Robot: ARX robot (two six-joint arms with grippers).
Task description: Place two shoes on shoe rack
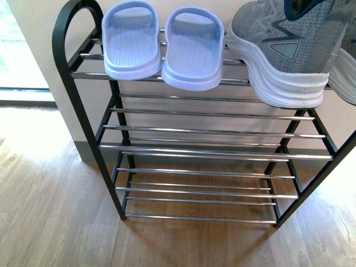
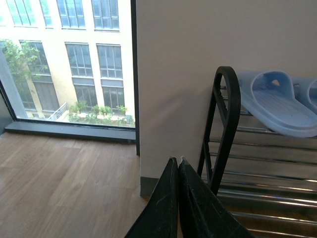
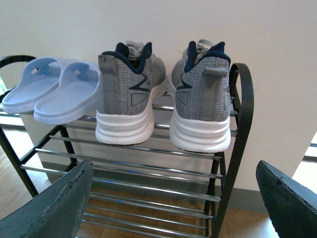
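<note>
Both grey knit shoes stand side by side on the top tier of the black shoe rack, heels facing the right wrist camera: one next to the slides, the other by the rack's end frame. The front view shows one shoe on the rack's top rods and a sliver of the second at the picture's edge. My right gripper is open, back from the shoes and level with the lower tiers, holding nothing. My left gripper is shut and empty, near the rack's other end frame.
A pair of pale blue slides takes up the rest of the top tier. The lower chrome tiers hold nothing. The rack backs onto a white wall, with wood floor in front and a floor-level window beyond the wall corner.
</note>
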